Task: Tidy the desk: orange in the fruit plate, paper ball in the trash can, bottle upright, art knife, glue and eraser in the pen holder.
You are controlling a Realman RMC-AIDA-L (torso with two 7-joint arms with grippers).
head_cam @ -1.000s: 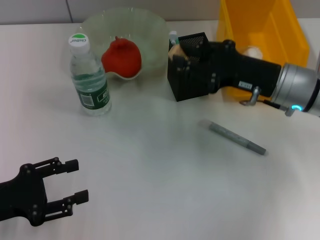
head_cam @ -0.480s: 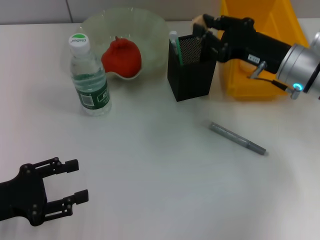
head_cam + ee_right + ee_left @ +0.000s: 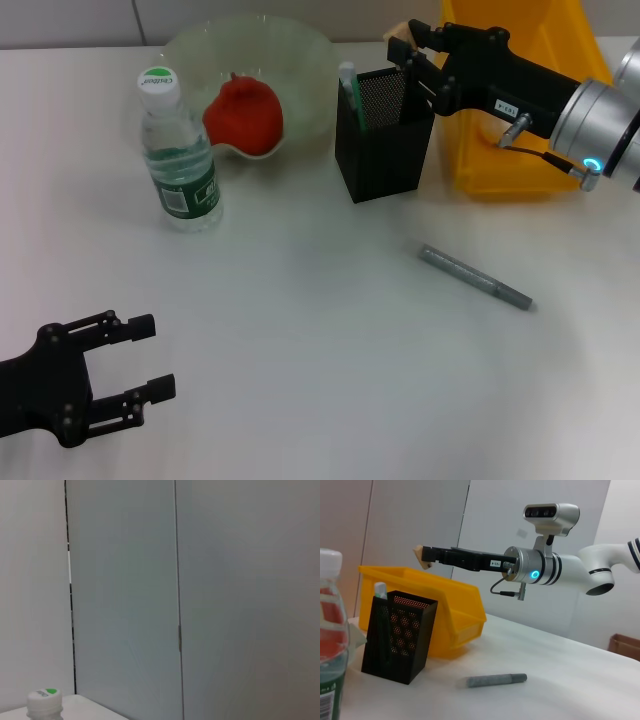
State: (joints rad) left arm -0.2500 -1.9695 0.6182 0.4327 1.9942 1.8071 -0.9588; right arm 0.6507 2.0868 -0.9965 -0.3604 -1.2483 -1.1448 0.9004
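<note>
Eraser, a tiny tan rectangular block [image 3: 401, 44], sits pinched between the closed tips of the right gripper [image 3: 408, 52], held in the air above the far right corner of the square black metal mesh pen holder [image 3: 385, 135]. That offset does not change the coming move: the holder's open mouth lies below the eraser and slightly to its near left, but I judge the release should come next, right here, with no shift first. The left wrist view confirms the block at the fingertips, well clear above the cup's rim.

The slim green art knife with a white tip [image 3: 348, 88] already stands in the holder's left side. The thin grey pen-like glue stick [image 3: 475, 277] lies flat on the white desk [image 3: 300, 320], near and right of the holder, its long axis running from far left to near right; the right arm is the nearer one.

The left gripper [image 3: 150, 357] rests at the near left, fingers spread apart and holding nothing.
</note>
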